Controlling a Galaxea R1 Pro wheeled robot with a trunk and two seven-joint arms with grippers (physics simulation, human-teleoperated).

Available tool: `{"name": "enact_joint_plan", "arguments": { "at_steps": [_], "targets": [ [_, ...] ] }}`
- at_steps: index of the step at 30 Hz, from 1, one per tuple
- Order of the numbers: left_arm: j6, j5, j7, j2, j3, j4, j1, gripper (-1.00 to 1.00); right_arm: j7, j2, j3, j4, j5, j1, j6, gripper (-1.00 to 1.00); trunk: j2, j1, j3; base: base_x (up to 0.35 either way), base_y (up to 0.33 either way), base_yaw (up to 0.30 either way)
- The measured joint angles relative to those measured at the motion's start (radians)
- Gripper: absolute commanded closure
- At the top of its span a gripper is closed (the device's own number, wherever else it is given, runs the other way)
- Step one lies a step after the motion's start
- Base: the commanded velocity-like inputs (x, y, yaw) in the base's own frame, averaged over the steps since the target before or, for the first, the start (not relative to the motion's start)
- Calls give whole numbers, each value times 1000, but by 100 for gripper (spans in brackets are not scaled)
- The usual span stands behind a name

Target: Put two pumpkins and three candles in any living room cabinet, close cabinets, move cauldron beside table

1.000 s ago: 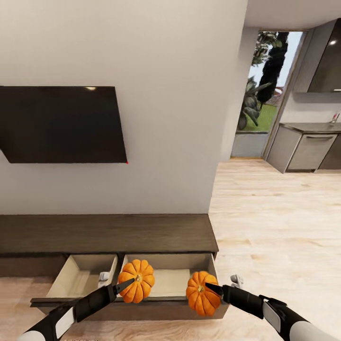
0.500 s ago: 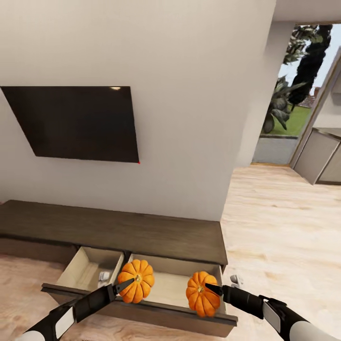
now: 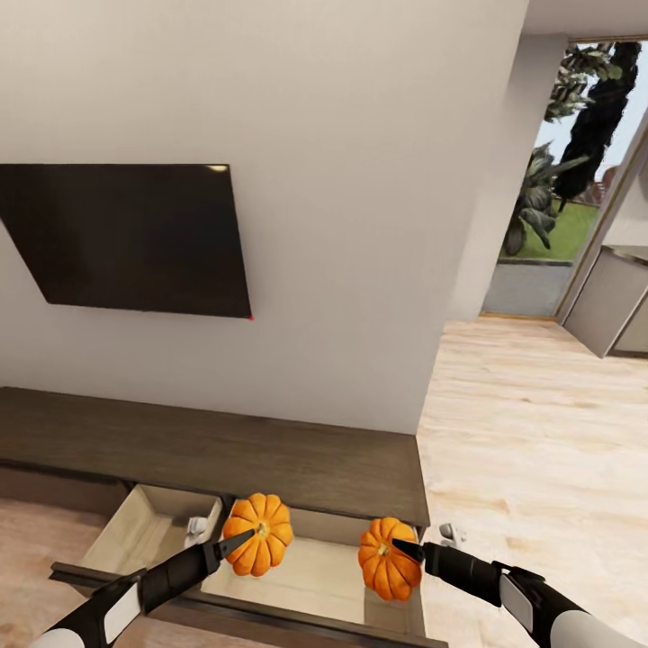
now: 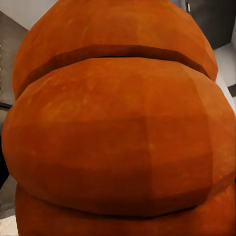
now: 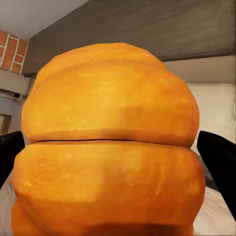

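Since half a second ago the head camera has swung: the wall screen and cabinet sit differently in frame, while both arms and their loads keep their places low in the picture, so this is the camera's move, not the things'.

From the head view, the long, low dark-brown wood cabinet runs across the lower half, with two tan-lined drawers pulled open toward the robot. The left claw is clenched on a small round orange ribbed pumpkin, which hangs over the left part of the right-hand drawer. The right claw grips a second orange ribbed pumpkin, held over the near right corner of the right-hand open drawer. The small pale thing in front of the left drawer is part of the robot's left wrist. Each pumpkin lies just ahead of its claw and above the drawer floor, so the drop is straight down; the right one looks closer to clearing the rim.

Left wrist view: orange ribbed skin close up.

Right wrist view: the pumpkin sits between dark fingertips, with the cabinet top behind.
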Motion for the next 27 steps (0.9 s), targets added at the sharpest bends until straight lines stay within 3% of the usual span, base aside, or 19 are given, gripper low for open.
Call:
{"name": "enact_joint_plan", "arguments": {
  "at_steps": [15,27],
  "targets": [
    [1,-4,3,27,0,9,0,100,-16,11,5,1,1,0,2,100,0,0,15,1,0,-205],
    [1,-1,4,31,0,16,0,100,-26,29,7,1,19,0,2,100,0,0,17,0,10,-23]
  ]
}}
